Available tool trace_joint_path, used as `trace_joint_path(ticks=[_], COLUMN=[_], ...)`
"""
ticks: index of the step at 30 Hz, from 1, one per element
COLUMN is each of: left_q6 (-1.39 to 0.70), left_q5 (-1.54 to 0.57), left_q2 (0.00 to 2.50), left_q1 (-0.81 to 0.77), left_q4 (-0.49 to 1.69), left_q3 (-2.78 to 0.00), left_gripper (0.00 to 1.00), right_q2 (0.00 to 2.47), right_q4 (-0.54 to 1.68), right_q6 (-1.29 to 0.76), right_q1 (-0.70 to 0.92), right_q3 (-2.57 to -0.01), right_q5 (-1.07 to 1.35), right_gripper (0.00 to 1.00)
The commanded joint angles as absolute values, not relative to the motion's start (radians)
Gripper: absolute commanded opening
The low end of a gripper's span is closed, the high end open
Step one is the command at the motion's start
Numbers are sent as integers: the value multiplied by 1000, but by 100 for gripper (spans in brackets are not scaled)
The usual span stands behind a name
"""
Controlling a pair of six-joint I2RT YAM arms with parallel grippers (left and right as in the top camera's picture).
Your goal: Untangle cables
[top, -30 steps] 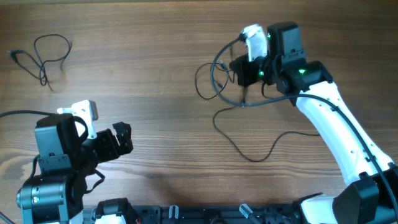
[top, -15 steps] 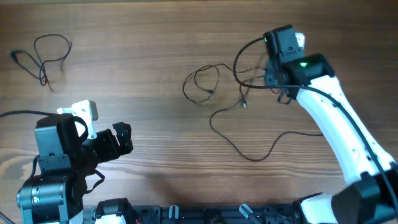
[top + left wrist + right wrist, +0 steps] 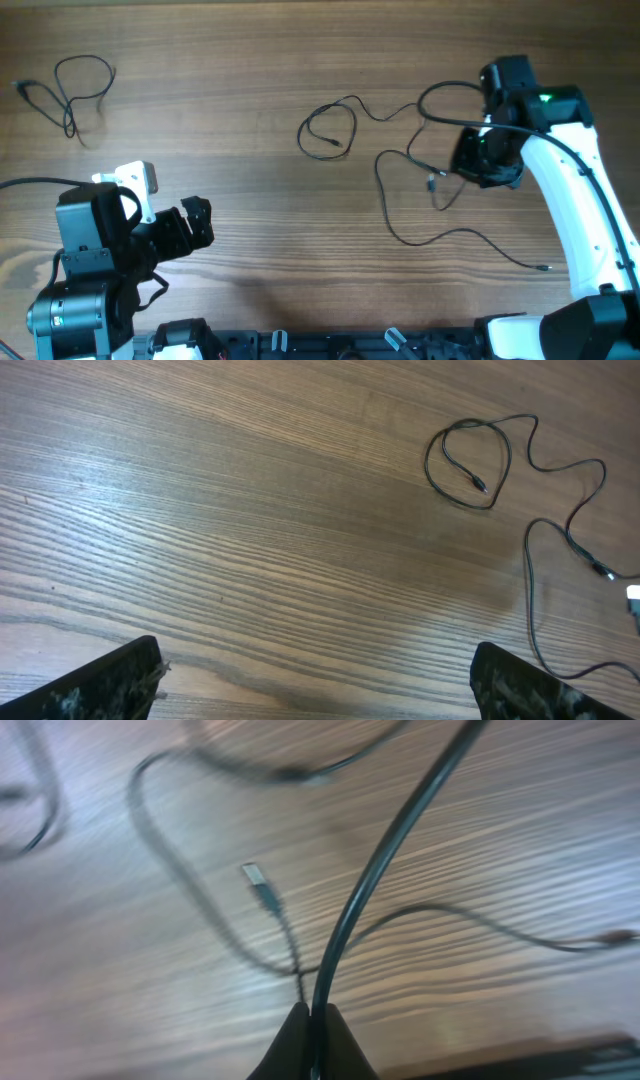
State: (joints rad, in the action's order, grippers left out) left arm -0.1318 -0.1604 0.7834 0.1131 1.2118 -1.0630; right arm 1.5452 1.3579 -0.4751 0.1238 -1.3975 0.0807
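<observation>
Dragged rightward since the earlier frame, the right gripper (image 3: pixel 478 160), pressed together on one cord, pulls the thin black plug-ended cables (image 3: pixel 265 895) apart just left of it; far left of it, the left gripper (image 3: pixel 192 226) waits, spread wide.

I count two grippers, my left gripper (image 3: pixel 197 224) and right gripper (image 3: pixel 312 1020); one table (image 3: pixel 250 290); one looped cable (image 3: pixel 75 88) at ten o'clock; at least two cables (image 3: pixel 395 840) toward three o'clock.

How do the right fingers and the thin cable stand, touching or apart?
Touching. Right wrist view: the right fingers pinch the cable, rising from between them.
</observation>
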Motion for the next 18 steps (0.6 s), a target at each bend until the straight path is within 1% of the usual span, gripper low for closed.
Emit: trace_joint_path(ticks=[1,3,4,6,9,10,11,12,13,14,16,18], left_q6=[-120,-120,-120,-120,-120,-120,-119,-120,-120,-120,-120,-120], left_q5=[-151,-151,-151,-151,-151,-151,-151,-151,-151,-151,-151,-151], left_q2=[778,778,778,778,778,778,778,778,778,778,778,778], left_q1=[116,116,116,116,116,116,116,116,116,116,116,116], left_q4=[1209,1209,1209,1209,1209,1209,1209,1209,1209,1209,1209,1209], left_q3=[-1064,-1064,-1064,-1064,-1064,-1064,-1064,-1064,-1064,-1064,-1064,-1064], left_gripper=[100,100,100,100,100,100,100,100,100,100,100,100], right_q2=[1530,1530,1530,1531,1532,1532,1532,1532,1532,1532,1532,1532], right_q4=[1398,1408,1404,1399,1396,1387,1373,1362,1353,1343,1337,1346], right_q6=[-490,-551,-552,-554,-665,-683,-682,-682,-682,-687,-784,-950], right_q1=[187,245,274,336,451,485,511,538,561,574,577,577], right_q3=[-1399,-1398,-1398,-1398,-1398,-1398,-1398,-1398,-1398,-1398,-1398,-1398], right_q5=[204,203,203,204,204,203,204,204,204,204,179,70], right_gripper=[4,5,7,8,15,22,33,41,75,100,100,100])
